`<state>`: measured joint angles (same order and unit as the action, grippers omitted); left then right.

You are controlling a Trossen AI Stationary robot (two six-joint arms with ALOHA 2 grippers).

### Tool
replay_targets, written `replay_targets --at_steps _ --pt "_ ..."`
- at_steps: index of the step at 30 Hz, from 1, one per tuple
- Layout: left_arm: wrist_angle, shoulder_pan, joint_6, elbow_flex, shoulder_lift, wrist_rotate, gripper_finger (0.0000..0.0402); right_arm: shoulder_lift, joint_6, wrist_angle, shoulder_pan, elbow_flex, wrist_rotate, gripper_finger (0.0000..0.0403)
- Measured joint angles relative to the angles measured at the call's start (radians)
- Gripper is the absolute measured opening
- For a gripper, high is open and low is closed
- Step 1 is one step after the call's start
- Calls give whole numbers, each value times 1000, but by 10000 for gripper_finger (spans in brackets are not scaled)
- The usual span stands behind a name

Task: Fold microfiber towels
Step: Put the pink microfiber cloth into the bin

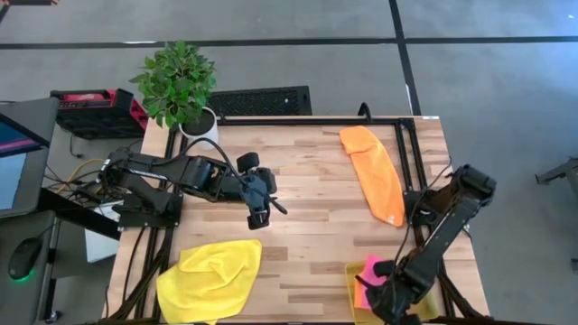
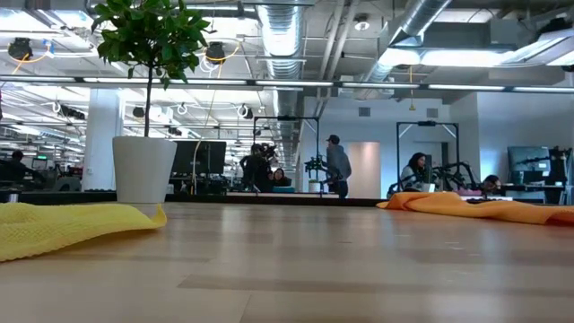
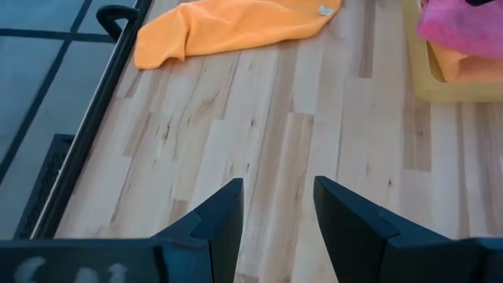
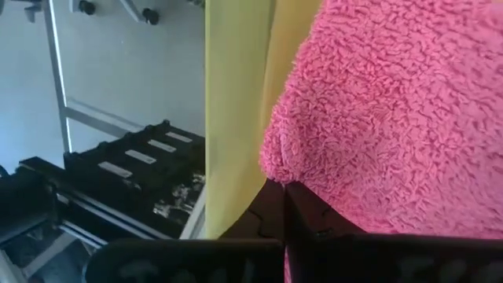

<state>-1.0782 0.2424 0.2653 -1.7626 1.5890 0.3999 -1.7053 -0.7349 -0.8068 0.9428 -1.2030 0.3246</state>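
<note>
Right gripper (image 4: 284,206) pinched the pink towel (image 4: 393,110) inside the yellow tray (image 1: 354,273), over an orange towel (image 3: 464,64). Left gripper (image 3: 277,206), fingers spread, hovered away from the tray.

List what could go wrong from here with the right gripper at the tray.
1. The right gripper is shut on the pink towel in the yellow tray; lifting could drag the light tray, which sits at the table's near edge.
2. An orange towel lies under the pink one and may come up with it.
3. The grip looks to be on a small pinch of cloth, so it may slip.
</note>
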Motion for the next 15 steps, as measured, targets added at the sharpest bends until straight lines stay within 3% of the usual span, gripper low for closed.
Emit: replay_targets --at_steps 10,15 --pt "1 0 -68 0 0 -238 150 -18 -61 2 -17 0 4 25" --pt "6 0 -95 0 0 -295 150 -18 -61 4 -17 0 7 37"
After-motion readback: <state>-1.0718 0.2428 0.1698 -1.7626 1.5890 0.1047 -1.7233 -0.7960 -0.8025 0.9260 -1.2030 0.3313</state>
